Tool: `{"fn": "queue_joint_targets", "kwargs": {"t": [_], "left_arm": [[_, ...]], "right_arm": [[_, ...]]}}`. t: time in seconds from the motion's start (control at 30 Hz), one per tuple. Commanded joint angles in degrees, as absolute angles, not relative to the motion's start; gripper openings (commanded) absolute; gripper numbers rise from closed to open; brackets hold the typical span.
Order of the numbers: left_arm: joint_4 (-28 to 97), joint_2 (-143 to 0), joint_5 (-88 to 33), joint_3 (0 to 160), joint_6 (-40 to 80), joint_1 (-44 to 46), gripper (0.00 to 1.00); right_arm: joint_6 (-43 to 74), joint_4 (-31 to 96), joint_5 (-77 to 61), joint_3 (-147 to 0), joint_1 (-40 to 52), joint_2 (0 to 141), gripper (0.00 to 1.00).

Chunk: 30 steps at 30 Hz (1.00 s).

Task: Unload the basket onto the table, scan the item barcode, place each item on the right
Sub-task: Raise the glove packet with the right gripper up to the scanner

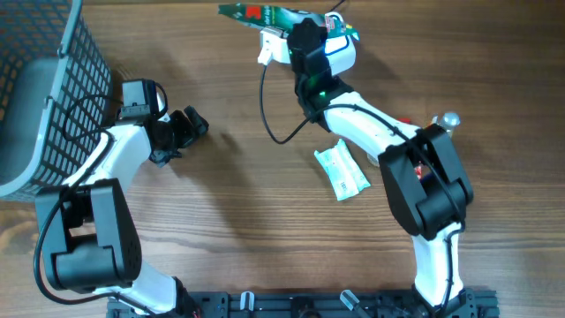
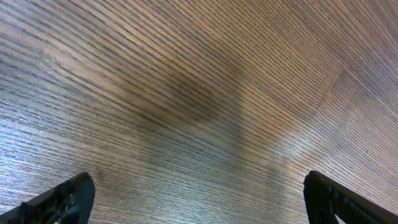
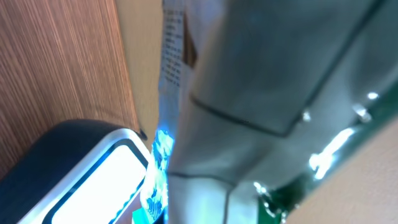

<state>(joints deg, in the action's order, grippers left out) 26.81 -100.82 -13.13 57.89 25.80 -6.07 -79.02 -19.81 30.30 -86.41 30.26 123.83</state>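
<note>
Just over the scanner (image 1: 342,50): green packet (image 1: 256,13) pinched in the closed right gripper (image 1: 291,31), long axis pointing left, red patch showing, print unreadable. Left gripper (image 1: 190,124) spread wide, holding nothing.

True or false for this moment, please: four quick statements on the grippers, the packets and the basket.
1. The right gripper holds a green packet at the far edge of the table. True.
2. The left gripper is shut on a packet. False: it is open and empty over bare wood.
3. A white packet lies flat on the table beside the right arm. True.
4. The mesh basket stands beside the right arm. False: it stands by the left arm.
</note>
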Motion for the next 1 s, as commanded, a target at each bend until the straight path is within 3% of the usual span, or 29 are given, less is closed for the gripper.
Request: {"fn": "queue_joint_targets", "kwargs": {"t": [0.0, 0.23, 0.47, 0.6, 0.87, 0.97], "left_arm": [[26.7, -99.7, -12.3, 58.8, 25.8, -6.6, 1.00], [26.7, -99.7, -12.3, 58.8, 25.8, -6.6, 1.00], [26.7, -99.7, -12.3, 58.8, 25.8, -6.6, 1.00], [26.7, -99.7, -12.3, 58.8, 25.8, -6.6, 1.00], [26.7, -99.7, -12.3, 58.8, 25.8, -6.6, 1.00], [26.7, -99.7, -12.3, 58.8, 25.8, -6.6, 1.00]], "right_arm": [[-78.9, -20.8, 29.1, -86.9, 29.9, 124.7, 0.04], [-61.2, -14.4, 24.1, -86.9, 29.9, 124.7, 0.04], [-59.1, -6.4, 20.8, -86.9, 30.2, 124.7, 0.04], [-53.4, -6.1, 20.8, -86.7, 30.0, 124.7, 0.04], [-53.6, -6.4, 19.4, -86.7, 28.4, 124.7, 0.04], [-42.8, -11.6, 23.7, -86.7, 27.3, 123.2, 0.05]]}}
